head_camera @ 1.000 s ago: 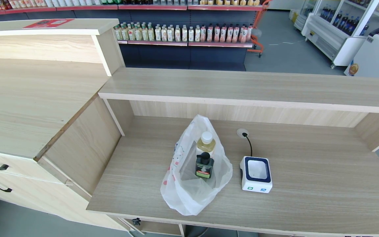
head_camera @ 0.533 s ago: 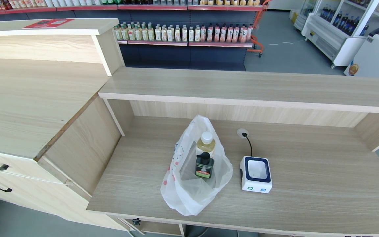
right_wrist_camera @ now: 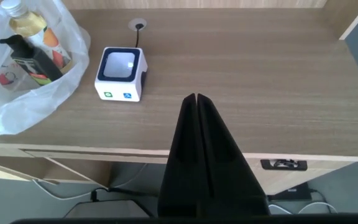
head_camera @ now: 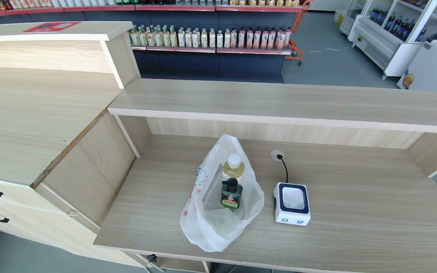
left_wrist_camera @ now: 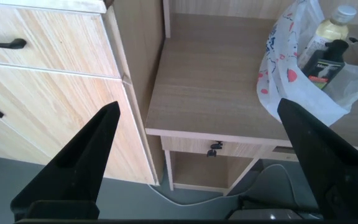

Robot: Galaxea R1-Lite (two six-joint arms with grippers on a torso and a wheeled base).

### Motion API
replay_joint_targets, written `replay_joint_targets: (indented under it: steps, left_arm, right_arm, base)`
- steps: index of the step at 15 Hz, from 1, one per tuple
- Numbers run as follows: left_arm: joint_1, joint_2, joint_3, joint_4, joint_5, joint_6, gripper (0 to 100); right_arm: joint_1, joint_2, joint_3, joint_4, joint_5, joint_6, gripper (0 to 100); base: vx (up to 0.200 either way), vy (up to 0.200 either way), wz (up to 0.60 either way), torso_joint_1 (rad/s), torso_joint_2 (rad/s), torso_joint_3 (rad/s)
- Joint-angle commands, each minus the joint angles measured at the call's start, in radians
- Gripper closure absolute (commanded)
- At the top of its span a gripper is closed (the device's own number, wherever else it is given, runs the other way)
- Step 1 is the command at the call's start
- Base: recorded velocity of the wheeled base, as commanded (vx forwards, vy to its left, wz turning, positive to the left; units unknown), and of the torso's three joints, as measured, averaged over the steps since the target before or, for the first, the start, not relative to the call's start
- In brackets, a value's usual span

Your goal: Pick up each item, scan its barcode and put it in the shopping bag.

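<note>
Holding apparently two bottles point(head_camera: 231, 194): shopping bag point(head_camera: 212, 227)

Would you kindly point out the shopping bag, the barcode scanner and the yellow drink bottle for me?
shopping bag point(head_camera: 206, 228), head view, its bare front plastic wall.
barcode scanner point(head_camera: 293, 198), head view, middle of its scan window.
yellow drink bottle point(head_camera: 233, 169), head view, yellow shoulder below the cap.

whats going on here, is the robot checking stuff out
It's a checkout job, and nothing is being handled right now. A pale drink bottle and a dark pump bottle stand inside the shopping bag on the counter, with the scanner beside the bag. The left gripper is open and the right gripper shut, both empty and back from the counter's near edge.
</note>
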Motion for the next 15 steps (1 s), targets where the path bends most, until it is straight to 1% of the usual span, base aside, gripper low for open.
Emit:
replay_joint_targets:
  steps: [1,5,11,15]
  left_arm:
    - [0.0,0.0,0.0,0.0,0.0,0.0,0]
    - [0.0,0.0,0.0,0.0,0.0,-0.003,0]
    - [0.0,0.0,0.0,0.0,0.0,-0.003,0]
    - [0.0,0.0,0.0,0.0,0.0,-0.003,0]
  right_arm:
    - [-0.001,0.005,0.0,0.0,0.0,-0.001,100]
    - [-0.001,0.005,0.0,0.0,0.0,-0.001,100]
    - [-0.001,0.005,0.0,0.0,0.0,-0.001,100]
    - [-0.001,0.005,0.0,0.0,0.0,-0.001,100]
  base:
    - [0.0,-0.2,0.0,0.017,0.01,-0.007]
    - [0.0,-0.2,0.0,0.002,0.0,0.0]
    - [0.0,0.0,0.0,0.0,0.0,0.0]
    - [0.2,0.0,0.0,0.002,0.0,0.001]
